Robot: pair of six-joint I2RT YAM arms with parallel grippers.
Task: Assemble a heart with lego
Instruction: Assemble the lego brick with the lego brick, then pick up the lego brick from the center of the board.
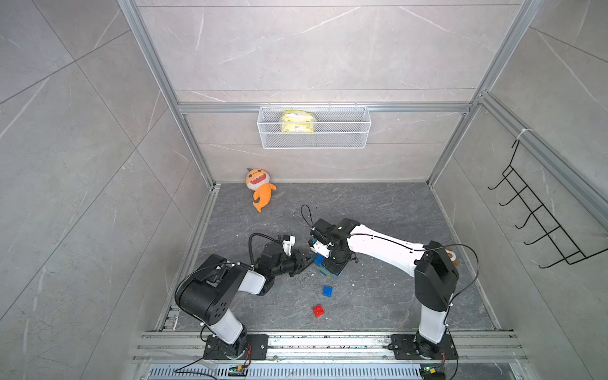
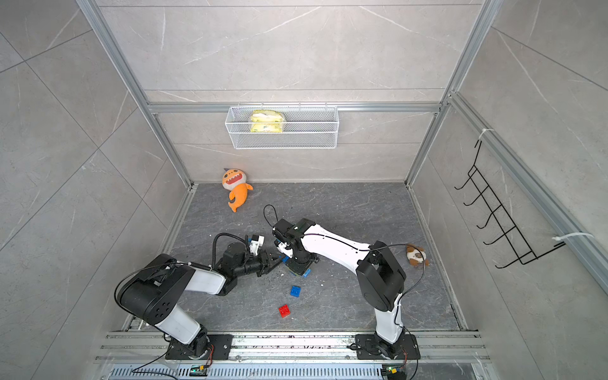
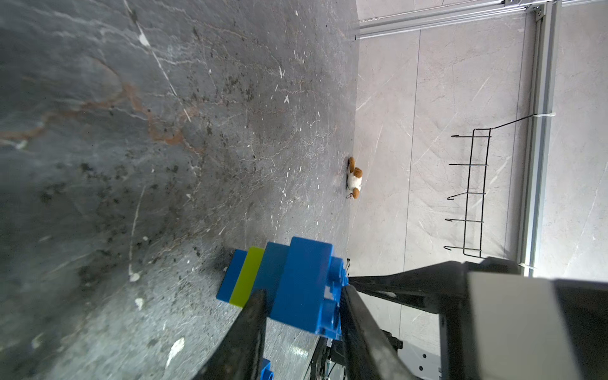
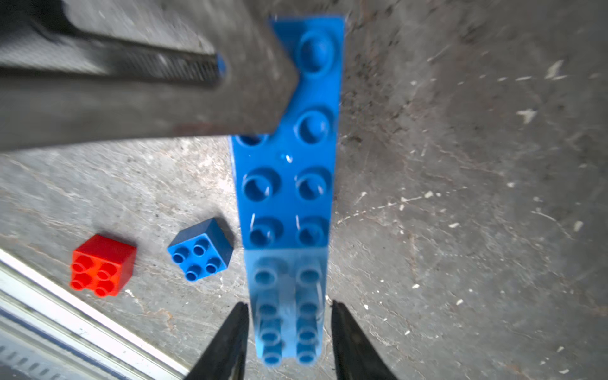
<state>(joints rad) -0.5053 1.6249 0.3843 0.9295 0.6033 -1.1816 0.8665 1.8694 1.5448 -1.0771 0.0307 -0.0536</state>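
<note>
Two strays near heart: red brick, blue brick.

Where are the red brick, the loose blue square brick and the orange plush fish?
red brick (image 1: 318,310), in a top view, studded top face.
blue square brick (image 1: 327,291), in a top view, studded top face.
orange plush fish (image 1: 263,194), in a top view, orange body.

Left pincer and right arm at the heart, blue brick, red brick loose nearby
</note>
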